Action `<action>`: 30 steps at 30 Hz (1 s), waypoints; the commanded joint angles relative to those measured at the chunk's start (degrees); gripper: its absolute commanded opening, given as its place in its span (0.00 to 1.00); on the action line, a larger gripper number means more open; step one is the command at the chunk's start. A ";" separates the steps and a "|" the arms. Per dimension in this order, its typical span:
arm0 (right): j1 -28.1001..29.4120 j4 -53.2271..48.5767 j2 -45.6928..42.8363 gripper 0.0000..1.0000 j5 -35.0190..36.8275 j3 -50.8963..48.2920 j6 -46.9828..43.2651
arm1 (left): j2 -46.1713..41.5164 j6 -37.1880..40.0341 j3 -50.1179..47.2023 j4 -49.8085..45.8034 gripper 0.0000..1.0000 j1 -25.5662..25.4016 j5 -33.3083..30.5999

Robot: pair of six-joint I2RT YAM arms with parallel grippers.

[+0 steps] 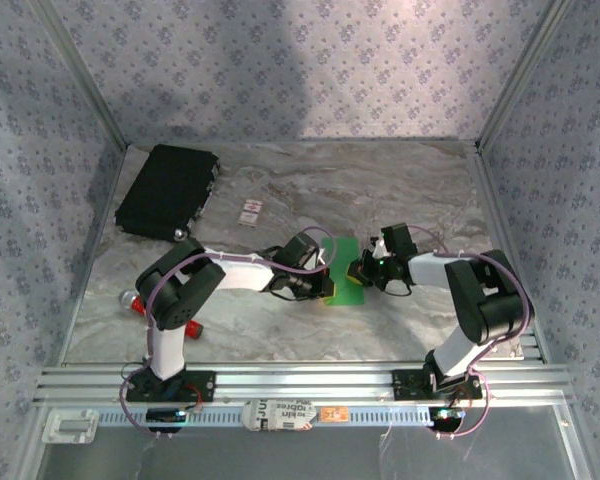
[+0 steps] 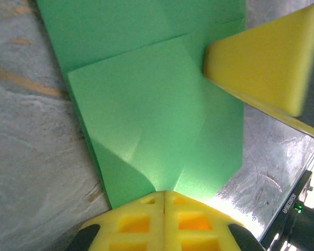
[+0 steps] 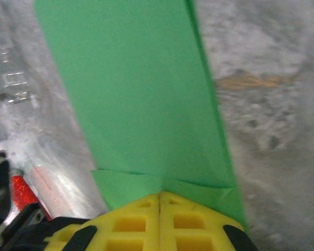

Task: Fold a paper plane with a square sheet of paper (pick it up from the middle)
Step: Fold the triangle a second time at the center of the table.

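Grey-veined, marble-patterned tabletop [image 1: 280, 330], faintly glossy, enclosed by walls [image 1: 310, 70] papered in a small blue floral print and edged at the near side by a ribbed aluminium rail [image 1: 300, 380]. At the table's centre lies the green sheet of paper [image 1: 347, 272], between the two arms' wrists. It is thin, matte, bright green and unmarked.

From the left wrist, the sheet [image 2: 157, 115] shows a slanting folded flap with crisp creases, lying flat on the marble. From the right wrist, it [image 3: 141, 94] appears as a long, straight-edged strip with small turned-in flaps at its near end.

Left gripper [image 1: 325, 285]: blocky yellow foam-like fingers with square recesses, pressed together with no gap, tips [image 2: 164, 194] at the sheet's edge. Whether paper is pinched between them cannot be told.

Right gripper [image 1: 363, 272]: the same yellow fingers, likewise pressed together [image 3: 159, 196], tips at the opposite edge. One wedge-shaped finger [image 2: 267, 63] rests on the sheet in the left-wrist view.

Far left: a black rectangular case [image 1: 167, 190], and a small white card [image 1: 250, 211] just beside it.
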 commanded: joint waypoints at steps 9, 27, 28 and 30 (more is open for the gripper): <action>-0.69 -1.69 1.76 0.00 2.27 -1.73 -0.78 | -2.91 -0.23 4.55 -10.02 0.00 -0.17 -1.91; -0.49 -0.45 2.43 0.00 2.34 -2.43 -0.34 | 4.42 -3.15 8.08 -5.34 0.00 -0.90 -0.34; -0.45 -0.38 2.50 0.00 2.27 -2.56 -0.34 | 4.71 -3.19 7.65 -5.36 0.00 -1.04 -0.68; -0.45 -0.14 2.82 0.00 2.27 -2.67 -0.34 | 5.11 -3.29 5.98 -5.36 0.00 -1.18 -1.32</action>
